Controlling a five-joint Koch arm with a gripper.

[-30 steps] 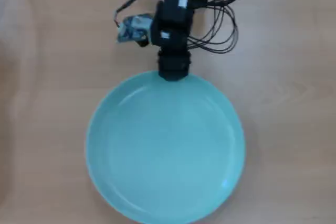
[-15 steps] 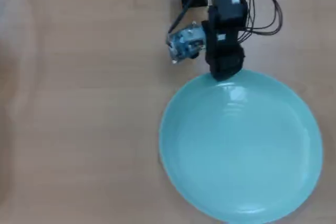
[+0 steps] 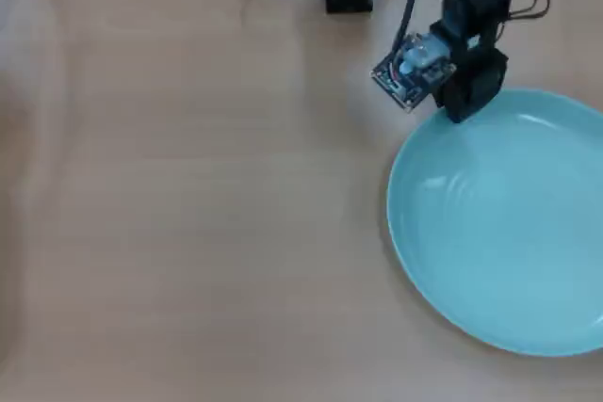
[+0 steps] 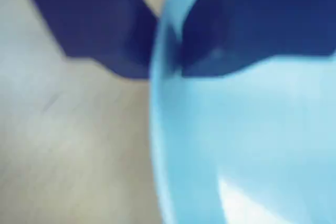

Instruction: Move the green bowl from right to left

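My end effector (image 4: 167, 72) is pinched onto the bowl's (image 3: 504, 223) rim, one jaw on each side. The bowl sits on the tabletop (image 3: 188, 214) at the overhead frame's right.

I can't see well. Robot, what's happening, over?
Gripper shut on bowl rim, one jaw each side. Bowl at table's right in overhead view. Leftward path clear.

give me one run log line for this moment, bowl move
phase: grasping | gripper: jaws astride rim, one each side | green bowl: flat on table, right side in overhead view | move: under way
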